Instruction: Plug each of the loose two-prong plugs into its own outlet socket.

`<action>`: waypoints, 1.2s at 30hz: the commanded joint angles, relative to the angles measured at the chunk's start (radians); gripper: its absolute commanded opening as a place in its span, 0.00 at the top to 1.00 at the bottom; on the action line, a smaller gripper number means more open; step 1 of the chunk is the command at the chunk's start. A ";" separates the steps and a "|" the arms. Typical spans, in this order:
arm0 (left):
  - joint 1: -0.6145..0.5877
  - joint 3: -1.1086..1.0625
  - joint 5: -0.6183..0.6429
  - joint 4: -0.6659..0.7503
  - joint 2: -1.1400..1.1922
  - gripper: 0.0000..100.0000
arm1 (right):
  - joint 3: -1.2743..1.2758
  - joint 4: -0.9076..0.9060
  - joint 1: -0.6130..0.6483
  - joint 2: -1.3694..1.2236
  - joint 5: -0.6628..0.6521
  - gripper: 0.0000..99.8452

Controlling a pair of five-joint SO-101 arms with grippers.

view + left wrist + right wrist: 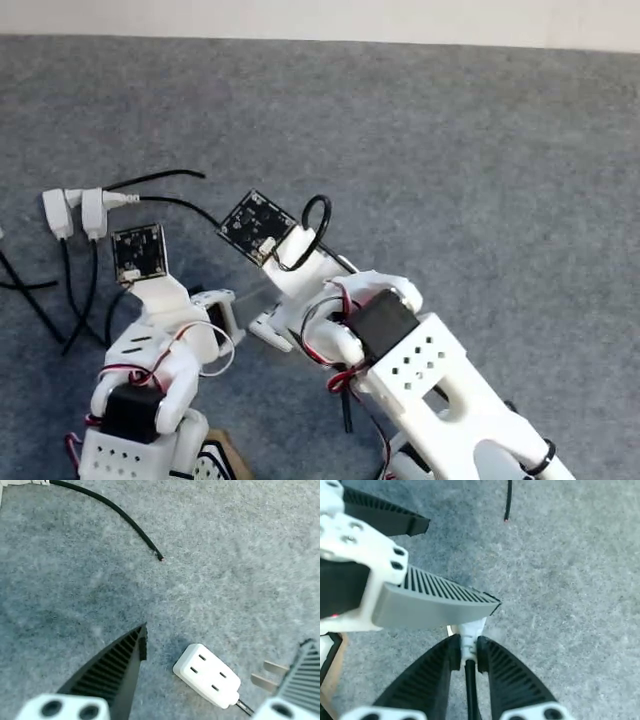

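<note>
Two bare prongs [267, 674] are poking out just beside the outlet socket [207, 675], which is lying flat on the grey surface [240, 555] toward its near edge, left of the middle. The right gripper [468, 647] is clamping the white plug [470, 632] by its body. The left gripper [225, 637] is hanging with jaws wide apart, straddling the socket without touching it.

Nothing is holding the socket, so a push from the prongs is likely to slide it away rather than seat them. Prongs arriving tilted could also jam, or twist the plug in the grip. The left gripper's finger [435, 605] is crossing right in front of the plug, crowding the approach. A loose black cord [110, 512] is ending farther out, and two white connectors [94, 212] are sitting near the left edge, close together.
</note>
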State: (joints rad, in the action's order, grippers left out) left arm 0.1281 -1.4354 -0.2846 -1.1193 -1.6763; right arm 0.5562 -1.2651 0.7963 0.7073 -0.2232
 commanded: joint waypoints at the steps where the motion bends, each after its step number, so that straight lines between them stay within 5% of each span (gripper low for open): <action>1: 0.051 -0.001 0.002 0.003 0.004 0.59 | -0.073 0.002 -0.025 0.007 -0.011 1.00; 14: 0.033 0.010 -0.017 -0.009 -0.007 0.59 | -0.065 0.018 -0.042 0.005 -0.044 1.00; 21: -0.263 0.054 0.123 0.080 0.004 0.59 | -0.062 0.042 -0.021 -0.004 -0.087 1.00; 29: -0.255 0.054 0.135 0.078 0.004 0.59 | -0.101 0.068 -0.010 -0.278 -0.295 1.00; 36: -0.254 0.042 0.130 0.086 0.004 0.59 | -0.151 0.065 -0.013 -0.394 -0.304 1.00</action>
State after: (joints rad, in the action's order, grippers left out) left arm -0.1189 -1.4200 -0.1557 -1.0595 -1.6717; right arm 0.4703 -1.2144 0.7825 0.3130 -0.5086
